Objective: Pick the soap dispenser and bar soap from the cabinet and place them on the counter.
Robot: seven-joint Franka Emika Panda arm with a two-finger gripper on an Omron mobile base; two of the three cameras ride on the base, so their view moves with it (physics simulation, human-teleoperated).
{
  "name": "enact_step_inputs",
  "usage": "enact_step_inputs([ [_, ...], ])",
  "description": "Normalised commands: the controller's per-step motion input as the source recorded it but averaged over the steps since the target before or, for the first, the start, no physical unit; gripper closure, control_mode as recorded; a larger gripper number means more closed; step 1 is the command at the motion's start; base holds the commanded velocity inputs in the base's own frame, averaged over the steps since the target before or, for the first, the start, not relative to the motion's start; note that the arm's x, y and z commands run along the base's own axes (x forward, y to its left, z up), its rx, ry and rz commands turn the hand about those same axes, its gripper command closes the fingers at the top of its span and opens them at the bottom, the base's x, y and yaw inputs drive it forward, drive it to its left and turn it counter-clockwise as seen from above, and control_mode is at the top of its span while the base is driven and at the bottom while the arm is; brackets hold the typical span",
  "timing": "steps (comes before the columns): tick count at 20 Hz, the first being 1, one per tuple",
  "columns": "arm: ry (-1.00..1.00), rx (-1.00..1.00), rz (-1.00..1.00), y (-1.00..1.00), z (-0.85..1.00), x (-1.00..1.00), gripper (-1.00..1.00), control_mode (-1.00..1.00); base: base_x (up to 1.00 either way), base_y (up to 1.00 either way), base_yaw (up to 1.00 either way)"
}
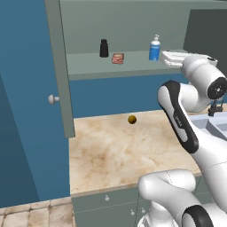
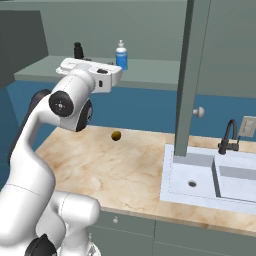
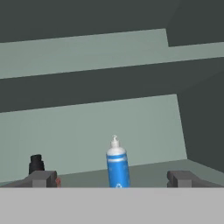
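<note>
glossy plastic soap dispenser (image 3: 117, 165), polished marble counter (image 1: 111, 150), matt painted cabinet (image 1: 62, 75)

The arm rose from its base, bent sharply at the elbow, and reached forward and upward with the forearm section folded back over the upper link. The wrist was held roughly level, with the white hand body extending horizontally from it. In the left base view the hand (image 1: 170, 59) pointed leftward from the wrist; in the right base view the hand (image 2: 117, 76) pointed rightward. In the hand view, the two dark fingertips (image 3: 43, 179) stood far apart at the lower corners, one at each side. The jaws were spread fully wide. Nothing lay between the fingers, and neither finger touched anything.
</note>
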Motion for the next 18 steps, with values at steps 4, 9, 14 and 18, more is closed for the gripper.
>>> enact_step_inputs([
  [4,0.00,0.00,0.00,0.00,0.00,0.00,-1.00,-1.00,0.00,0.00,0.00],
  [9,0.00,0.00,0.00,0.00,-0.03,0.02,-1.00,-1.00,0.00,0.00,0.00],
  [14,0.00,0.00,0.00,0.00,-0.09,0.09,-1.00,-1.00,0.00,0.00,0.00],
  [18,0.00,0.00,0.00,0.00,-0.05,0.18,-1.00,-1.00,0.00,0.00,0.00],
])
